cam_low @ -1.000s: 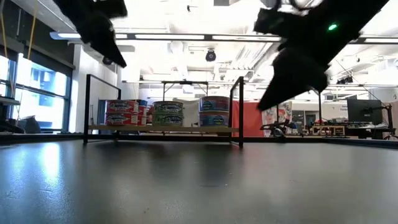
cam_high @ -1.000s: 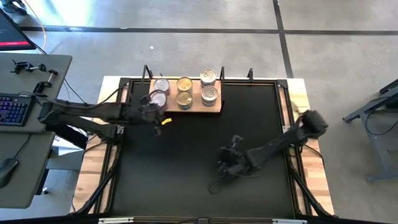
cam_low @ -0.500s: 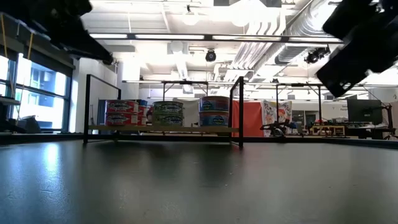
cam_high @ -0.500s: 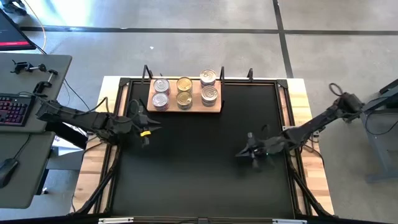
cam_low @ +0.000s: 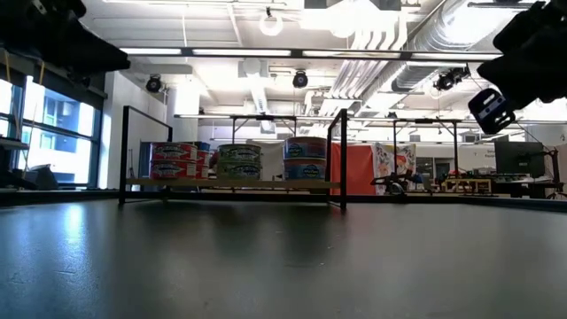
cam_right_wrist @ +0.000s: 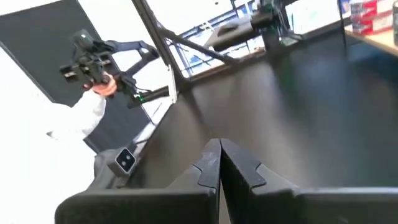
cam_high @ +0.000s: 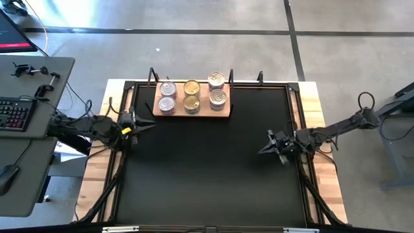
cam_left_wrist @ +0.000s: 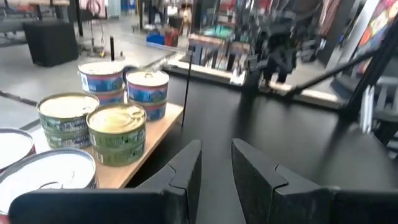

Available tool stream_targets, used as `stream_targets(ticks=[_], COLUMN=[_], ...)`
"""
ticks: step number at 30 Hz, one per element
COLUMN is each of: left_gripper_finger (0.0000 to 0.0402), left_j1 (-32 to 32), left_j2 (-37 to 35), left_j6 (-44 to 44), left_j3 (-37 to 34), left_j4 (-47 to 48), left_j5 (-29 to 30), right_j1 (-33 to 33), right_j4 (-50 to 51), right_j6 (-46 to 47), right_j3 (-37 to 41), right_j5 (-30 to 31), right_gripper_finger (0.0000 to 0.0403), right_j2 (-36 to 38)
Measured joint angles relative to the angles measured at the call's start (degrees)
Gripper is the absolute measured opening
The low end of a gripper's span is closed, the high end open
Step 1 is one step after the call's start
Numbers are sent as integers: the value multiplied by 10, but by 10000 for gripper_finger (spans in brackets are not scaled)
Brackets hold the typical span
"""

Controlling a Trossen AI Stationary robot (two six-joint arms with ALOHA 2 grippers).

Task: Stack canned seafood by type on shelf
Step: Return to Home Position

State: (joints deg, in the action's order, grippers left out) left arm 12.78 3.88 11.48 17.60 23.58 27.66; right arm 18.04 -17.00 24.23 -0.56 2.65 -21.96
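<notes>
The canned seafood stands in six short stacks on the light wooden shelf at the table's far side. In the low view, red-sided tins are on the left, green ones in the middle and blue ones on the right. My left gripper hangs near the table's left edge, left of the shelf. The left wrist view shows its fingers slightly apart and empty. My right gripper is near the right edge, shut and empty.
The black mat covers the table between the arms. Thin black frame posts stand beside the shelf. A desk with a keyboard stands left of the table. Beyond the table, a person's hand holds a dark device.
My left gripper has drawn back from the shelf's near left corner toward the table's left edge. My right gripper has swung from the mat's middle toward the right edge and a little farther from the near edge. The tins have kept still.
</notes>
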Motion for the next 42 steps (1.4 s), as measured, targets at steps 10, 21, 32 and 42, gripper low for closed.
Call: stream_targets(ticks=[10, 21, 32, 42], left_gripper_finger=[78, 78, 76, 55], left_j1=[0, 0, -10, -43], left_j2=[-35, -36, -35, -33], left_j6=[-12, -27, -72, -101], left_j3=[0, -45, -170, -170], left_j4=[-5, -79, -274, -251], left_j5=[5, -20, -143, -213], right_j1=[-82, -173, -184, -184], right_j4=[135, 158, 146, 145], right_j6=[-82, -112, -102, -112], right_j3=[0, -1, -1, -1], right_j5=[-21, -86, -161, -155], right_gripper_finger=[0, 0, 0, 0], right_j2=[159, 218, 217, 217])
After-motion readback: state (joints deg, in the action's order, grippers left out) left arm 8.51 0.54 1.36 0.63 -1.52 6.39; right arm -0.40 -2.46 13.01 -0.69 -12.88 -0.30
